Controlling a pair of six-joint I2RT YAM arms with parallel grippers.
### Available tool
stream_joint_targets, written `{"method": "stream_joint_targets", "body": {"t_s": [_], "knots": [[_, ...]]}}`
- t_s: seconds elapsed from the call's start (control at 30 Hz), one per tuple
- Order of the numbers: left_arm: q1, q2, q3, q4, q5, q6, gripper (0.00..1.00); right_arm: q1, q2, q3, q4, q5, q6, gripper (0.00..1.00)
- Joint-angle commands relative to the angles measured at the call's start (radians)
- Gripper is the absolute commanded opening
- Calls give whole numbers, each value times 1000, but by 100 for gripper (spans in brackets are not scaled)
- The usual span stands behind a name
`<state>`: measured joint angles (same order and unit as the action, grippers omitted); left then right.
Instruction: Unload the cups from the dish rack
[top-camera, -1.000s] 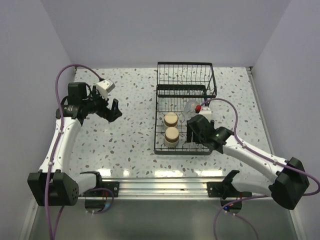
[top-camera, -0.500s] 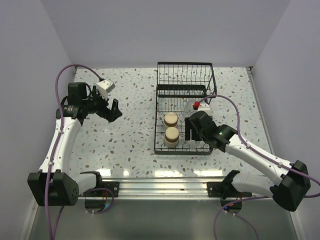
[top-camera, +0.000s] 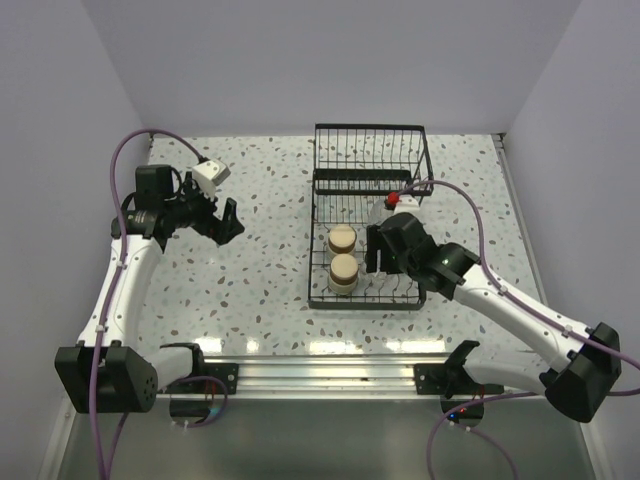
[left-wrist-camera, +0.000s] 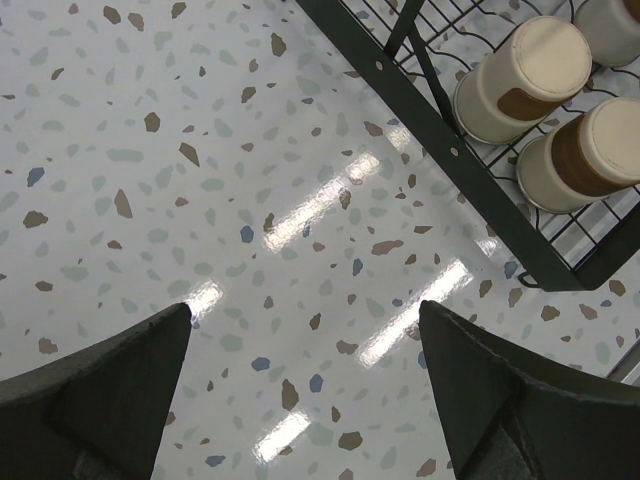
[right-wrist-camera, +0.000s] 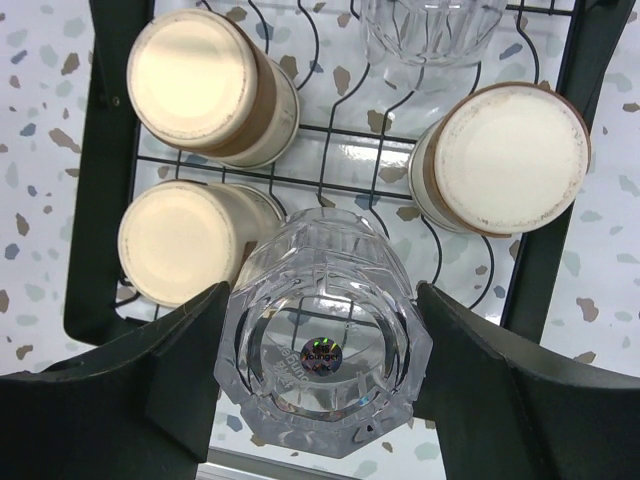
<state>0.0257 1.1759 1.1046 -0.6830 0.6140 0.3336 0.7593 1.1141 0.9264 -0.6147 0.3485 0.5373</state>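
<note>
The dish rack (top-camera: 362, 302) stands on the speckled table (top-camera: 260, 270), right of centre in the overhead view. The right jaws are over its near section, grasping one clear cup (right-wrist-camera: 322, 350) by its sides, with the cup's base facing the wrist camera. Both fingers (right-wrist-camera: 170, 370) touch its wall. This cup is lifted off the wires. A second clear cup (right-wrist-camera: 430, 30) sits in the rack at the top edge of the right wrist view. Three brown cups (right-wrist-camera: 213, 85) rest upside down in the rack, pale bases up: two at left, one at right. The left jaws stand released, wide apart, over the table at the overhead view's upper left, well apart from the rack.
</note>
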Motion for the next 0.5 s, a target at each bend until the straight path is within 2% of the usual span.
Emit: {"method": "stream_joint_targets", "body": {"t_s": [0.0,0.23,0.47], "knots": [[3,-22,44,-18,23,8,100,9,-11,69,-5,-2,-7,0],[3,-22,46,-20,39,7,100,14,-19,81,55,-49,7,0],[3,-19,78,-18,120,-4,97,15,-45,153,82,-14,26,0]]}}
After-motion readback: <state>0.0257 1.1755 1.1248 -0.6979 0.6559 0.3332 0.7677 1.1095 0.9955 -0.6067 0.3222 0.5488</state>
